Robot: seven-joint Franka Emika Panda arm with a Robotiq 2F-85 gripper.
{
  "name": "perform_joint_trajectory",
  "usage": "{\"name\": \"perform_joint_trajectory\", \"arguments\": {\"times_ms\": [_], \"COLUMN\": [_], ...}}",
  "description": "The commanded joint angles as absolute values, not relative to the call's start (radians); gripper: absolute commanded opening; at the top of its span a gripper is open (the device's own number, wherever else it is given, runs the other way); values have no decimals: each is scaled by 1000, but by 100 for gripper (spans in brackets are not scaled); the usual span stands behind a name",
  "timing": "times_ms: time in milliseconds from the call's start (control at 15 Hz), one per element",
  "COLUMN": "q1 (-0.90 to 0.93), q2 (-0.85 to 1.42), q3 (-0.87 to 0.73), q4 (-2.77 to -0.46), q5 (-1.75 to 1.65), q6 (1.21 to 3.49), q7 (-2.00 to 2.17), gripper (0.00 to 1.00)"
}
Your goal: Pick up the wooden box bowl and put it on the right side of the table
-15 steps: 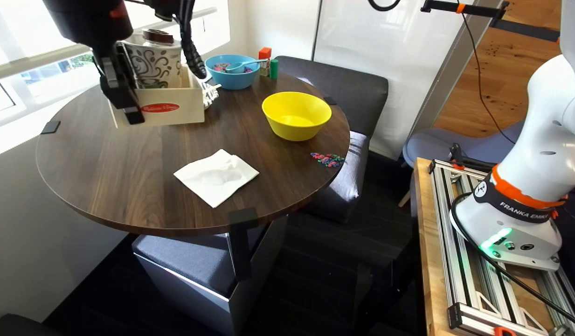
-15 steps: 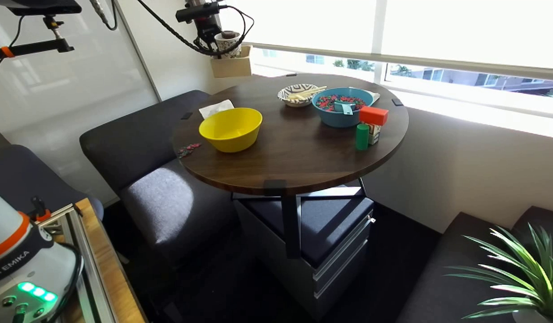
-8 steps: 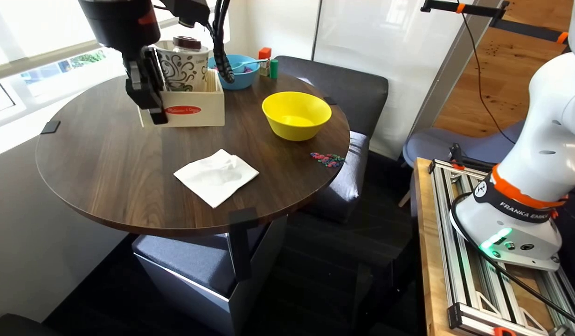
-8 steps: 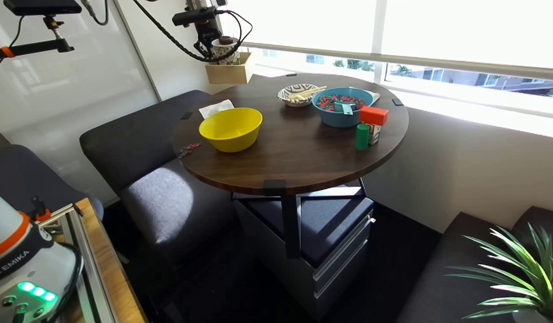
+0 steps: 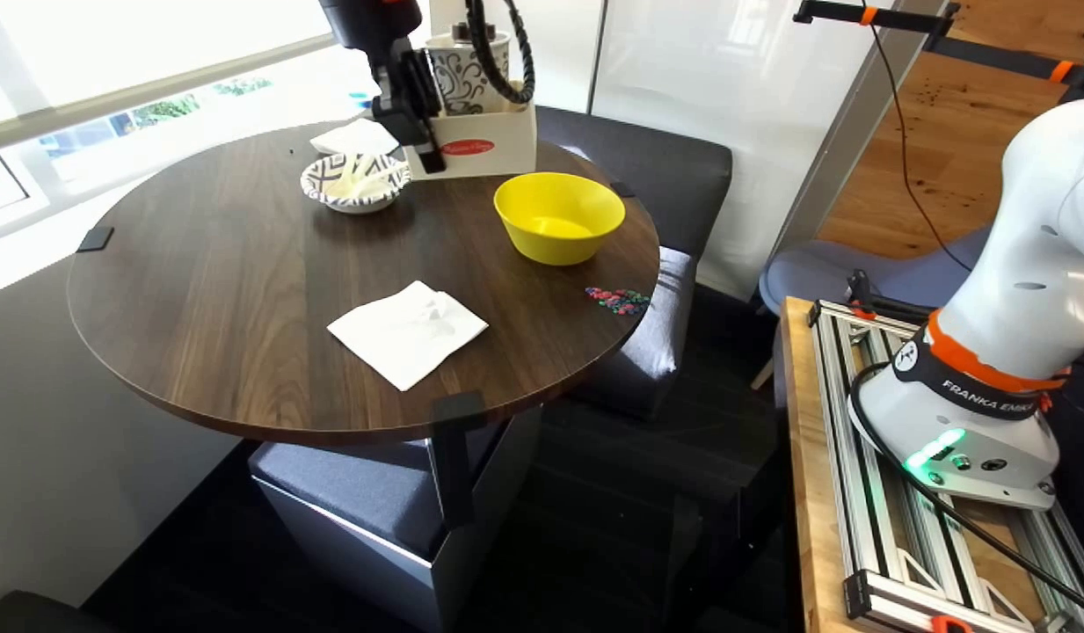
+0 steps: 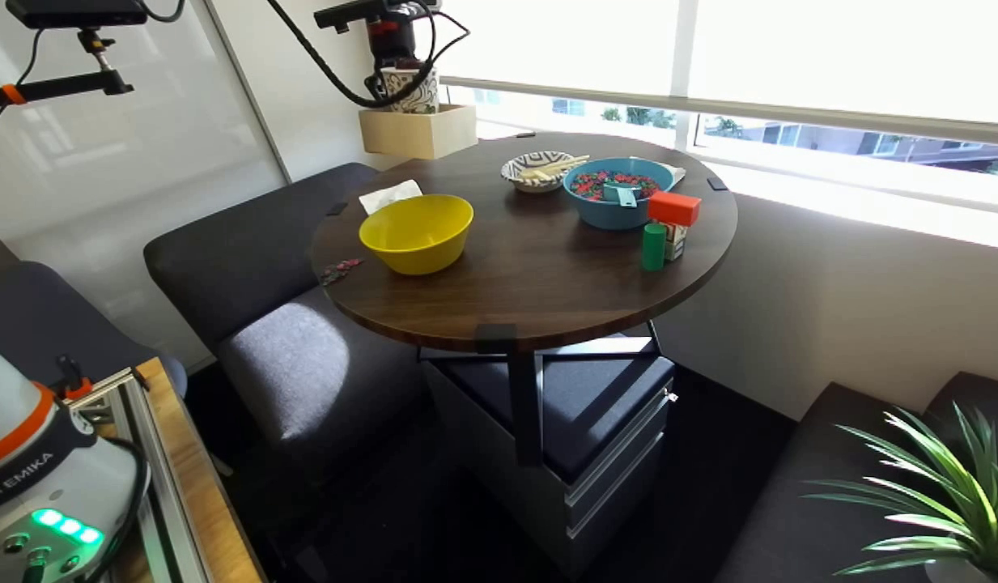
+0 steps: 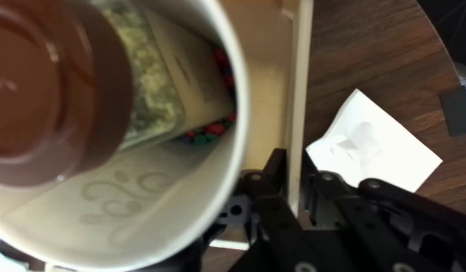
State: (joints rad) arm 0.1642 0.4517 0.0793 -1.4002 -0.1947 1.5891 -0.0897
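Observation:
The pale wooden box bowl hangs in the air above the table [image 5: 199, 290], and it also shows in an exterior view [image 6: 401, 134] over the table's far edge. A patterned white cup [image 5: 465, 79] holding a brown-lidded jar [image 7: 40, 94] stands inside it. My gripper [image 5: 432, 158] is shut on one box wall. In the wrist view, its fingers [image 7: 293, 162] lie on both sides of that wall [image 7: 299, 94], one inside the box and one outside. The cup hides much of the box's inside.
On the table are a yellow bowl [image 5: 559, 220], a white napkin [image 5: 408, 334], a patterned bowl with pale sticks [image 5: 355, 183], and small coloured beads [image 5: 618, 301]. A blue bowl [image 6: 604, 214], a red-topped carton [image 6: 674, 209] and a green cylinder [image 6: 653, 247] also stand there.
My gripper and the held box have moved right and farther back in an exterior view. The patterned bowl is uncovered there, and the blue bowl, carton and green cylinder are now hidden.

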Motion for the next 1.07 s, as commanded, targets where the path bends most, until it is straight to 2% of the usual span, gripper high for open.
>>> {"name": "perform_joint_trajectory", "arguments": {"times_ms": [0,467,533,600,667,733,1000], "q1": [69,4,-6,-8,-8,10,33], "q2": [316,110,234,216,216,228,280], "q3": [55,-28,-22,-25,-25,-17,-37], "q4": [-1604,-1967,-1818,-1846,-1844,-1820,-1744], "q5": [-81,-60,-61,-62,-62,-87,-252], "q6": [1686,1983,1915,1928,1927,1938,1836], "q7": [-40,174,85,93,92,109,117], "gripper": [3,3,3,11,11,3,3]}}
